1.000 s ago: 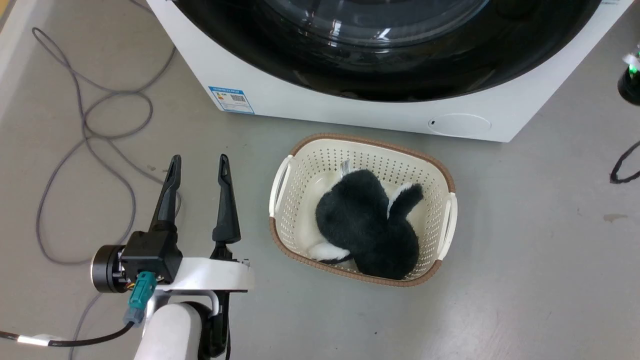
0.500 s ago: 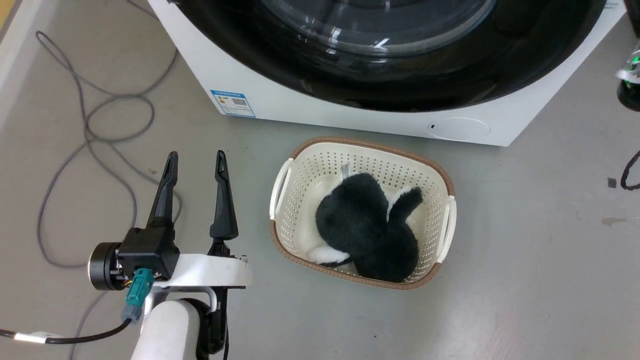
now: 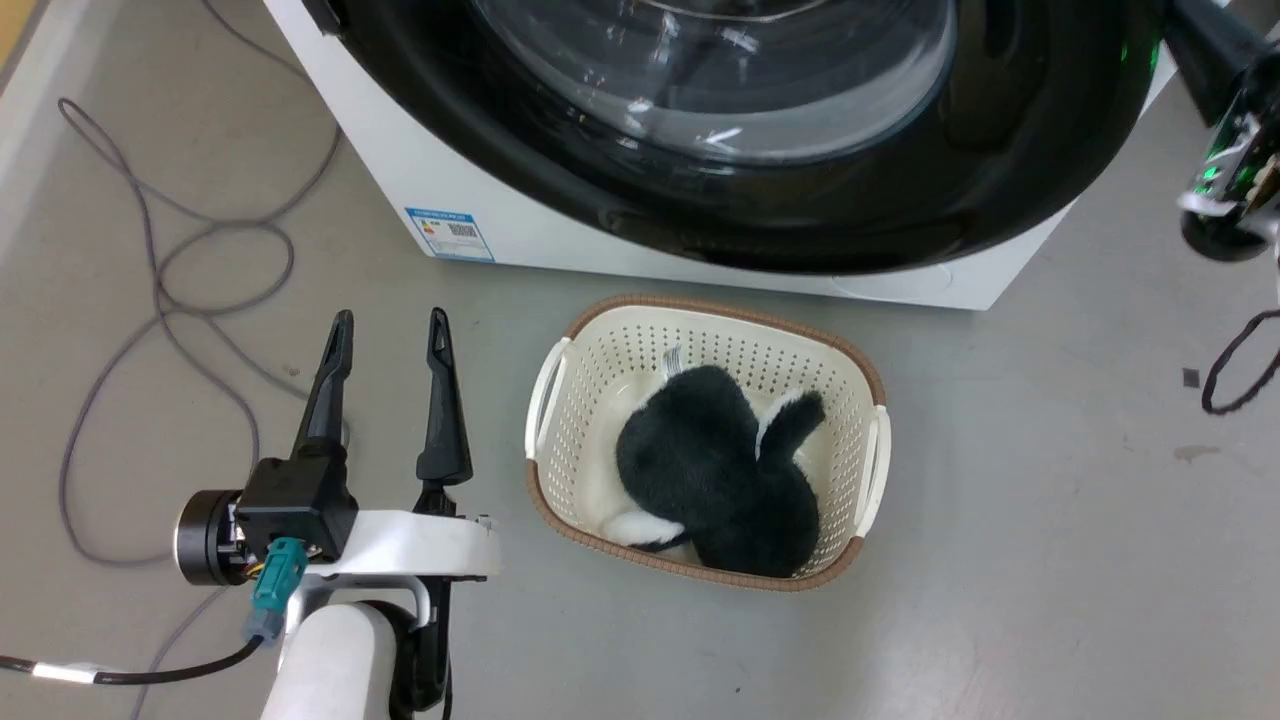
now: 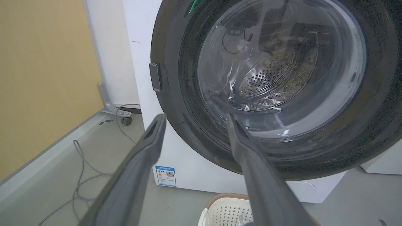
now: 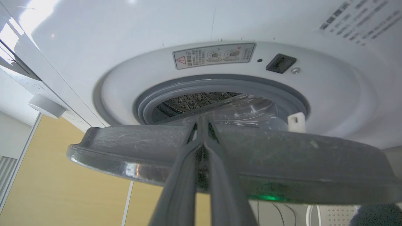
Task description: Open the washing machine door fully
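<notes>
- My left gripper (image 3: 388, 320): jaws wide apart, empty;
- my right gripper (image 5: 202, 124): jaws pressed together against the round, glossy black washing machine door (image 3: 1050, 150), which stands ajar.

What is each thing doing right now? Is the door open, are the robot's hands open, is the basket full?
washing machine door, partly open, swung away from the washing machine.
right gripper, shut, fingers lying across the door's inner side.
left gripper, open, holding nothing.
basket, upright on the floor, holding a plush toy.
grey cable, lying in loose loops on the floor.
</notes>
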You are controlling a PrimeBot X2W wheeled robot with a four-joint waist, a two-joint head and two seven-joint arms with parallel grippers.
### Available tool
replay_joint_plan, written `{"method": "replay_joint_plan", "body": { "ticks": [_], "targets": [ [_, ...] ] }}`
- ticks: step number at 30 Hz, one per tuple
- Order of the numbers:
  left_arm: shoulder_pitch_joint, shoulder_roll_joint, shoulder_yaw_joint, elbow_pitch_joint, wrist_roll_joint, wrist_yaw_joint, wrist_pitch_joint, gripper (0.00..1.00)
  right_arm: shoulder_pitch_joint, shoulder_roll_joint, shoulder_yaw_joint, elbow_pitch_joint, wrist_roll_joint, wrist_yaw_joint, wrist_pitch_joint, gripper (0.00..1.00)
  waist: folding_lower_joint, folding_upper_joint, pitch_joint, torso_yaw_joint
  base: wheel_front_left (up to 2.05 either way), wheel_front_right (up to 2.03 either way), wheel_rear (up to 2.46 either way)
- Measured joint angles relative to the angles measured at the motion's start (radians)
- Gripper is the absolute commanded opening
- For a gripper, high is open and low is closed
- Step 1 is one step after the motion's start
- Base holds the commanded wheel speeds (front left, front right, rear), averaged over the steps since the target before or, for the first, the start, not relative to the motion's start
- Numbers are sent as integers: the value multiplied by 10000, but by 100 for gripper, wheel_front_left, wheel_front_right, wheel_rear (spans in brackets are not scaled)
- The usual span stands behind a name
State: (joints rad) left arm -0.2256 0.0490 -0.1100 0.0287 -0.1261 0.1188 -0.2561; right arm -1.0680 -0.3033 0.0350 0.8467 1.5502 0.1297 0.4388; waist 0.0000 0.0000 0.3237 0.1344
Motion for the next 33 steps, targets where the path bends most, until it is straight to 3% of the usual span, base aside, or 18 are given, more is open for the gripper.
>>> {"method": "replay_joint_plan", "body": {
  "ticks": [15,33],
  "targets": [
    [482,0,222,127,100,-159,-2,100,1780,800,443,-1089,270,0,1135,0,-1,0,-908,-177,0,0,0],
    [1265,-2,460,318,282,-359,0,100,5052,1670,1336,-3674,616,0,2654,0,-2,0,-2057,-229,0,0,0]
  ]
}}
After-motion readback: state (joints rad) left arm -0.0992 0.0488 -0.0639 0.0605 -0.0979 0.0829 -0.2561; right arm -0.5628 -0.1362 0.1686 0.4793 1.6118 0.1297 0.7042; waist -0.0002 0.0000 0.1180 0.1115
